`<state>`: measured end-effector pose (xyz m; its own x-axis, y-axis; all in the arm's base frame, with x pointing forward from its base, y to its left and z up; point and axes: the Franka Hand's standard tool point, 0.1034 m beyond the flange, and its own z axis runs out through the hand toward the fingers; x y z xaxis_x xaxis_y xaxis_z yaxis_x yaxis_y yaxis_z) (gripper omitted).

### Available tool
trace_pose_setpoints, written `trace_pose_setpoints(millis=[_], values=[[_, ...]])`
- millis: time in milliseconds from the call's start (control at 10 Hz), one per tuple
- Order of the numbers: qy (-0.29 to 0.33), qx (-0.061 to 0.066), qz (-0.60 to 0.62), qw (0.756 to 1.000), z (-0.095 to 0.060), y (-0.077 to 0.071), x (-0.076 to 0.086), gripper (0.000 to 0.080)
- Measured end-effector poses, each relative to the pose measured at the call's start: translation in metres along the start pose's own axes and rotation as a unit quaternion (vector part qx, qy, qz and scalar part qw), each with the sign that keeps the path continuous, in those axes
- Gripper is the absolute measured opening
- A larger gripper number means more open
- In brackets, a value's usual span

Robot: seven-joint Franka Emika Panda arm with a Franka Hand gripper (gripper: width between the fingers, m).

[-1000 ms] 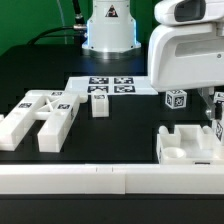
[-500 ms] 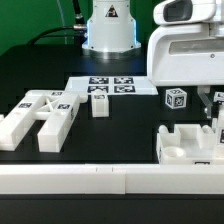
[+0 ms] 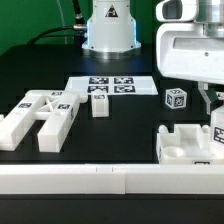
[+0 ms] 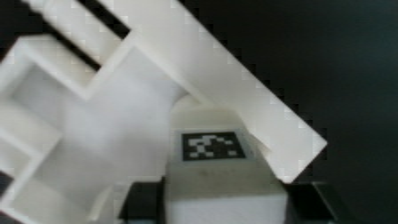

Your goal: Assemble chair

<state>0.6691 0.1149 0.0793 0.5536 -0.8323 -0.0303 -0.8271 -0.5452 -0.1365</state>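
Exterior: black counter (image 3: 120,130), green backdrop (image 3: 30,25) upper left, marker board (image 3: 110,86) centre. H-shaped frame (image 3: 40,115) left, notched block (image 3: 185,145) lower right, hand (image 3: 213,110) above it, right edge. Wrist: hand clamped on tagged bar (image 4: 214,145), white chair parts and black counter beyond.

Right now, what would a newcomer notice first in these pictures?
The big white robot arm fills the exterior view's right, its claw by the glossy white notched plastic block, straddling a small tagged white piece. At that view's left lies the chunky white H-shaped frame on the black table.
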Motion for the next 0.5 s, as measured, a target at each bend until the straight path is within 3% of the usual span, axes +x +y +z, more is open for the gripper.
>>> trace_pose_setpoints(millis=[200, 400, 500], values=[[0.0, 0.0, 0.106, 0.994, 0.0005, -0.0016, -0.0035, 0.0291], [0.0, 0.0, 0.106, 0.994, 0.0006, -0.0016, -0.0036, 0.0291], [0.0, 0.0, 0.085, 0.996, 0.0007, -0.0015, -0.0035, 0.0462]])
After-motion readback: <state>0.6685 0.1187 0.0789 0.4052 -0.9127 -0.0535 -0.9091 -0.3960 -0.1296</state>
